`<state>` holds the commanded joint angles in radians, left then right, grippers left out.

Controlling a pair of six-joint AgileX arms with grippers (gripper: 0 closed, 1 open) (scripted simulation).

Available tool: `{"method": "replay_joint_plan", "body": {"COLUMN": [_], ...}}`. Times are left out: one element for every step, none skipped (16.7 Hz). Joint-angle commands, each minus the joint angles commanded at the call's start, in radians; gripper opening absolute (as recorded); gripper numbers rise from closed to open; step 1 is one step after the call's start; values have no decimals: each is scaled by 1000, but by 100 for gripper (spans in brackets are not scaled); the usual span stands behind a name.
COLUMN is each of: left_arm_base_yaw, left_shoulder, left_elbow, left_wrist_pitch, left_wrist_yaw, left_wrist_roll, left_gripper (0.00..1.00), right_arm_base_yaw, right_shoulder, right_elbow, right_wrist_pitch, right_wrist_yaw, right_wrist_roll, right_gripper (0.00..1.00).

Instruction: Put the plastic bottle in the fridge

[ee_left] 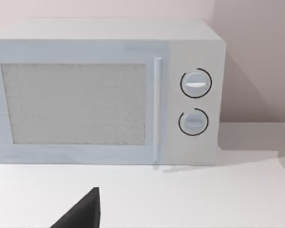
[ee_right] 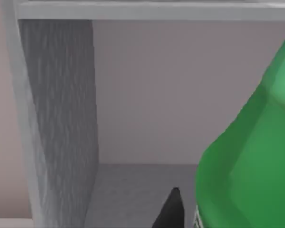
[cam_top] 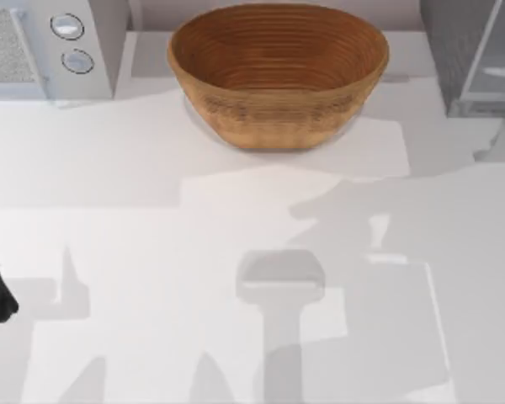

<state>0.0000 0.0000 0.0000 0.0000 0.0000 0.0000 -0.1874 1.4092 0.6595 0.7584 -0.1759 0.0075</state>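
The right wrist view puts the bright green translucent plastic bottle (ee_right: 249, 156) at the open mouth of the large grey boxy fridge (ee_right: 61, 123), presumably carried close so it can go inside. Whether the right claw grips it, I cannot tell. The left arm is parked at the table's (cam_top: 151, 236) left edge, facing the white microwave (ee_left: 104, 95) with 2 knobs, beside the brown woven basket (cam_top: 278, 76).
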Motion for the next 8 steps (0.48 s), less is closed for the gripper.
{"method": "replay_joint_plan", "body": {"left_arm_base_yaw": [0, 0, 0, 0, 0, 0, 0, 0], "left_shoulder": [0, 0, 0, 0, 0, 0, 0, 0], "left_elbow": [0, 0, 0, 0, 0, 0, 0, 0], "left_wrist_pitch": [0, 0, 0, 0, 0, 0, 0, 0], "left_wrist_yaw": [0, 0, 0, 0, 0, 0, 0, 0], "left_wrist_roll": [0, 0, 0, 0, 0, 0, 0, 0], "left_gripper": [100, 100, 100, 100, 100, 100, 100, 100], "right_arm_base_yaw": [-14, -27, -39, -50, -60, -69, -76, -82], "right_shoulder": [112, 216, 312, 397, 472, 536, 590, 633], "right_elbow": [47, 91, 134, 173, 208, 240, 266, 289], "right_wrist_pitch": [54, 105, 153, 198, 239, 275, 306, 331], "right_wrist_yaw": [-12, -23, -34, -43, -53, -61, -68, -73], "right_wrist_roll": [1, 2, 3, 3, 4, 5, 6, 6], "right_gripper": [1, 1, 1, 1, 1, 1, 1, 1]}}
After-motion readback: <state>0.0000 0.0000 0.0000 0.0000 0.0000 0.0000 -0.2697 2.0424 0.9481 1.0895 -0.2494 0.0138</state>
